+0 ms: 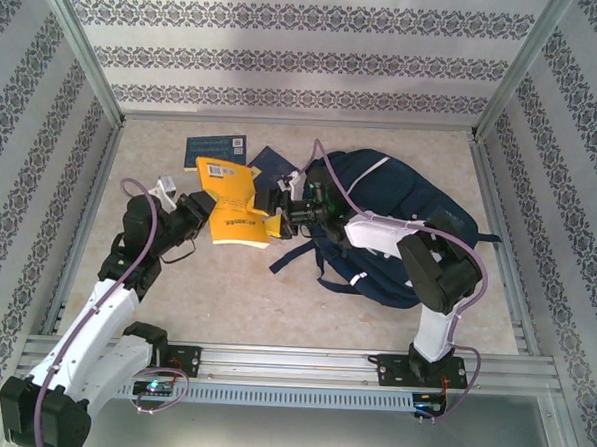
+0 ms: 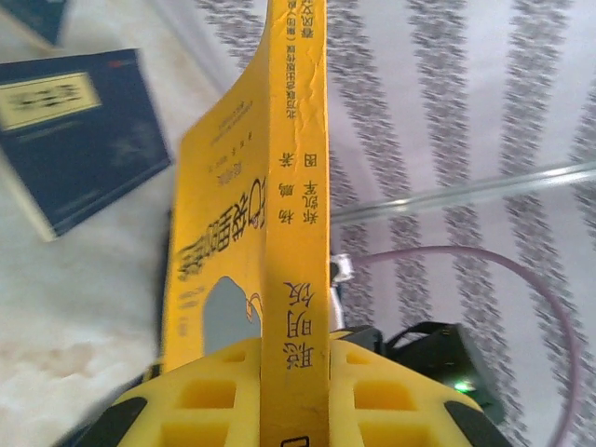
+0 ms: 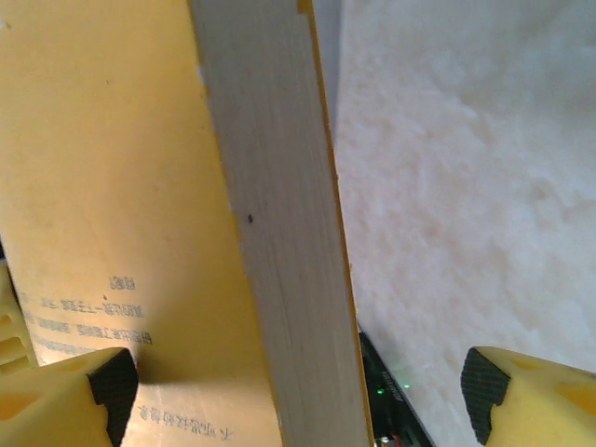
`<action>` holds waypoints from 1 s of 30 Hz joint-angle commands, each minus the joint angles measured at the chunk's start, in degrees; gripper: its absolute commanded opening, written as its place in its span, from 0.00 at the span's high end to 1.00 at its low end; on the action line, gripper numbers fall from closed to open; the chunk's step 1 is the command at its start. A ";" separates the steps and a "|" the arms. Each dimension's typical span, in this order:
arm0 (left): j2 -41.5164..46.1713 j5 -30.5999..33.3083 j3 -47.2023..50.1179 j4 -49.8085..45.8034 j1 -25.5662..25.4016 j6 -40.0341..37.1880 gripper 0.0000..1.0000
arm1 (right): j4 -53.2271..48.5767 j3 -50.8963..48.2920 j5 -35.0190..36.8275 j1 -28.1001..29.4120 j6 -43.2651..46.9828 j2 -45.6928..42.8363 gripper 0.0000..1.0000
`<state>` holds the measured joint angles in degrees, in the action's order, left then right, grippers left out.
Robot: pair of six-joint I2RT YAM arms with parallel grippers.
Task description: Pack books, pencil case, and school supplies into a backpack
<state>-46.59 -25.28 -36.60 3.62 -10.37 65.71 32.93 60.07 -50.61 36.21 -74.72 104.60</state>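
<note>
Left gripper (image 2: 294, 396) is clamped on the spine of the yellow book (image 1: 235, 208), holding it tilted above the table (image 1: 274, 302), just left of the backpack (image 1: 405, 204). Right gripper (image 3: 298, 386) stands wide, its pads either side of the book's page edge, seemingly not pressing it. A blue book (image 1: 215, 146) lies flat behind.

The top camera looks down from behind over the whole table (image 1: 274, 302), while both wrist cameras press close to the shared yellow book (image 1: 234, 205), left facing its spine, right its page edge.
</note>
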 commanded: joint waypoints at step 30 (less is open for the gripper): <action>0.27 -16.66 -4.75 5.40 -0.53 -4.85 0.88 | 27.71 -3.69 -3.93 -3.72 -9.92 -7.72 0.96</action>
<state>-47.35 -37.30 -38.50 10.57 -10.50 65.47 65.91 56.86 -53.04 34.70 -91.88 100.12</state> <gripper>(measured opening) 0.161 0.195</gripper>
